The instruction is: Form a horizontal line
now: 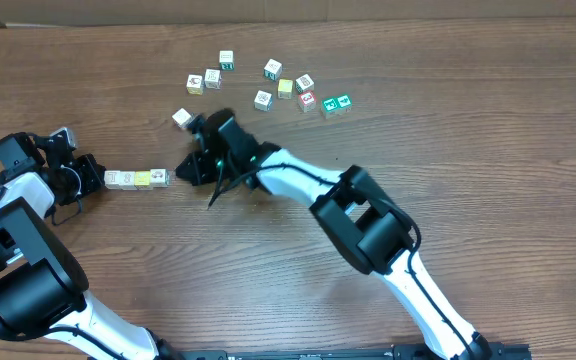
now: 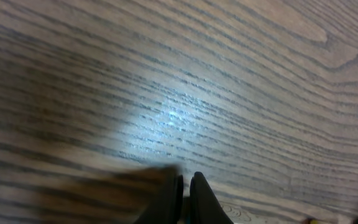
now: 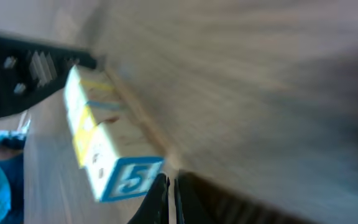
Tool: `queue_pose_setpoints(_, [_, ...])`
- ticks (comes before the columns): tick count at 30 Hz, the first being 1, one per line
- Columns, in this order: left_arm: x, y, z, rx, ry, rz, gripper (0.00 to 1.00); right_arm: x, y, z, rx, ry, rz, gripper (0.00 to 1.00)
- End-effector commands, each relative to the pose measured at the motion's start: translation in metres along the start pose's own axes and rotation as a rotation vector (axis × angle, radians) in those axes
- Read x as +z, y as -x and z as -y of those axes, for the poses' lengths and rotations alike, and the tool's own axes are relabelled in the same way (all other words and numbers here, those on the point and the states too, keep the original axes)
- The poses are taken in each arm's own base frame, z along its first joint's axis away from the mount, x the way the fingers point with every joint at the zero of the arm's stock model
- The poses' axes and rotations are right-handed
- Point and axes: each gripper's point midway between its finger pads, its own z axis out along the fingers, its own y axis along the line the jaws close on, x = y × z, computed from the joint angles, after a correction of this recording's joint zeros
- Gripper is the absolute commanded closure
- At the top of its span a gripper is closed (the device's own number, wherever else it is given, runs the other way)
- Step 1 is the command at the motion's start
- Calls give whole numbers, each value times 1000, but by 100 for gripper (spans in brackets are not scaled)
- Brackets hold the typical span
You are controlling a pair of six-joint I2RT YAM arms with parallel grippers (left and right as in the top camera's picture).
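Wood-grain tabletop [image 1: 468, 120] carried the horizontal line [image 1: 136, 179] near its left side, bracketed by the left hand [image 1: 98, 180] and right hand [image 1: 184, 170], both clenched on nothing. Squaring it probably called for gentle, level end pressure. Loose cubes [image 1: 272, 69] lay toward the far edge; blur in the right wrist view hid whether the row's faces sat flush.

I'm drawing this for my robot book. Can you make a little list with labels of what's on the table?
row: four tiny wooden picture cubes, three whitish, one yellow, side by side
left jaws: closed, by the row's left end
right jaws: closed, by the row's right end
loose cubes: scattered farther back, including two green wooden cubes and one red wooden cube
surface: brown wood-grain table
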Motion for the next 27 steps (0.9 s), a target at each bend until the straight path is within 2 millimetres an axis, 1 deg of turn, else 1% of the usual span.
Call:
queue_pose_setpoints(1, [-23,26,1,14,54,56,96,-47,55,10,-18,-36,87,96])
queue_pose_setpoints(4, [-51,42,4,33,107,109,96,-78,72,15,-55,-122,89,96])
queue_pose_setpoints(6, [-76,57,7,53,147,174,96,-99,81,17,-75,-197,91,96])
queue_pose_setpoints(8, [-110,72,12,48,198,256,96,-122,88,9,-101,-237,81,96])
queue_pose_setpoints(11, [-160,87,32,82,206,371,96,-159,90,-6,-88,-265,57,96])
queue_pose_setpoints(12, [-179,89,41,96,204,411,96,-172,90,-11,-77,-274,49,96])
queue_pose_setpoints(13, [-193,89,50,108,192,438,96,-187,89,-16,-65,-286,43,96])
queue_pose_setpoints(14, [-207,88,62,123,160,456,96,-205,87,-21,-50,-311,40,96])
queue_pose_setpoints(15, [-216,84,74,135,120,459,96,-222,85,-24,-39,-343,41,96])
queue_pose_setpoints(16, [-226,80,90,151,61,458,96,-242,82,-28,-28,-383,42,96])
queue_pose_setpoints(18, [-239,69,111,186,-17,448,96,-279,73,-39,-45,-444,40,96])
queue_pose_setpoints(20, [-253,55,127,223,-54,442,96,-319,61,-54,-57,-517,43,96])
queue_pose_setpoints(21, [-260,50,132,232,-55,444,96,-334,56,-59,-57,-542,49,96])
queue_pose_setpoints(22, [-270,43,140,257,-58,455,96,-355,48,-67,-58,-577,57,96])
queue_pose_setpoints(24, [-286,33,156,292,-70,482,96,-383,34,-78,-57,-610,63,96])
queue_pose_setpoints(25, [-296,24,167,329,-79,495,96,-398,26,-84,-57,-626,66,96])
queue_pose_setpoints(27, [-313,6,187,403,-92,517,96,-422,10,-95,-58,-642,71,96])
